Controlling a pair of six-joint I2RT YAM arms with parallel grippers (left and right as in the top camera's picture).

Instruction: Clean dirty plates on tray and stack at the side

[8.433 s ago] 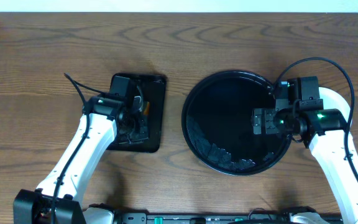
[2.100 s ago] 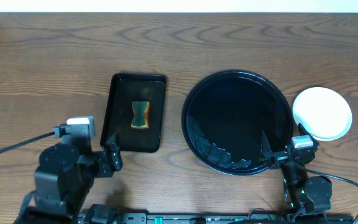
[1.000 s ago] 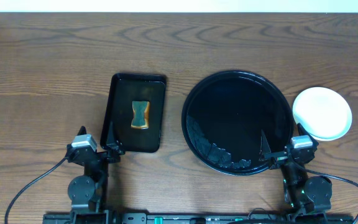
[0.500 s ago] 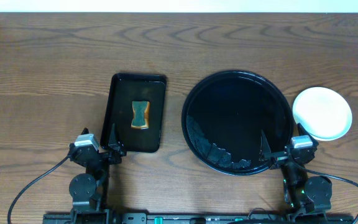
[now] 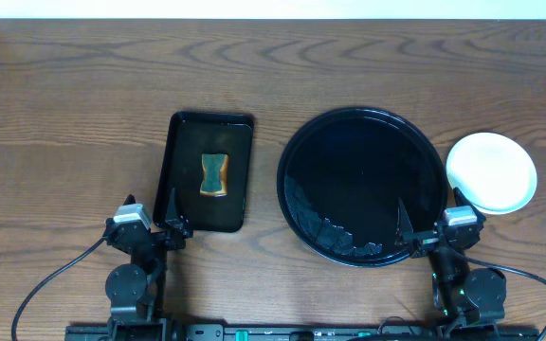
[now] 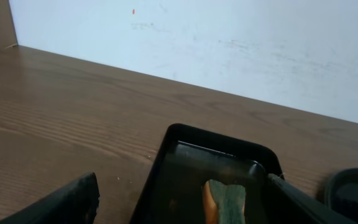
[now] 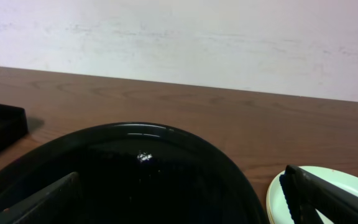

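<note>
Well left of the round tray [image 5: 297, 133], down by the front edge of the table: the left gripper [image 6: 182, 182]. Stands with jaws spread wide, grips nothing, faces the back wall [image 6: 229, 43]. Frames between its fingers, in the left wrist view, the far end of the small rectangular tray [image 5: 237, 142].

Left of the round tray, parted from its rim by a strip of wood: that small rectangular tray, black, long side running front to back. Carries the sponge [image 5: 214, 175], orange-brown with a green waist, lying near its middle.

Then the round tray itself: large, glossy, black, raised rim, flat on the brown wood-grain tabletop [image 5: 64, 85]. Shows only reflections on its floor, with patchy glints toward the front.

At the round tray's front-right rim: the right gripper [image 7: 180, 177]. Opened wide too, clamps nothing. Overlaps that rim with one finger in the overhead view and looks across the round tray toward the wall.

Just right of the round tray, off it and on the bare wood: the plates [image 5: 491, 172]. Sit close against the rim; touching or not, cannot tell. Read from above as a single clean white round, so how many lie stacked cannot be told. Peek out pale behind the right finger in the right wrist view.
</note>
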